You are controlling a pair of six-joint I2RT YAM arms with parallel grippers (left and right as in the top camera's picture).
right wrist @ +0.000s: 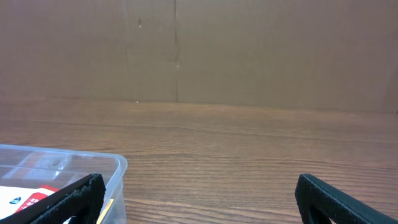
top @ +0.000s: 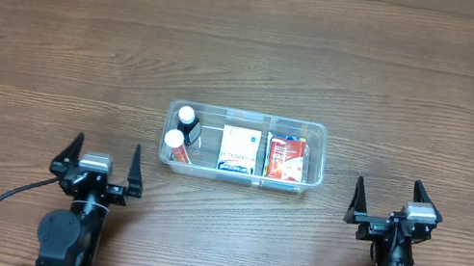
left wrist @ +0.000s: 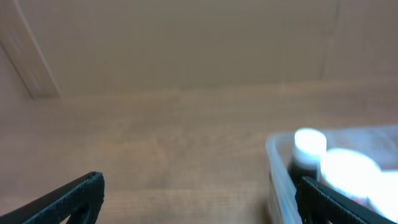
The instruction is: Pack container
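Observation:
The clear plastic container (top: 316,130) lies in the middle of the table. Inside it are two small white-capped bottles (top: 187,117) at the left, a white and blue box (top: 238,148) in the middle and a red packet (top: 285,157) at the right. My left gripper (top: 104,161) is open and empty, near the table's front, left of the container. My right gripper (top: 391,203) is open and empty, right of the container. The left wrist view shows the container's left wall (left wrist: 278,174) and a bottle (left wrist: 308,152). The right wrist view shows the container's right corner (right wrist: 118,168).
The wooden table (top: 48,41) stretches around the container. A plain brown wall (right wrist: 249,50) stands behind the table's far edge.

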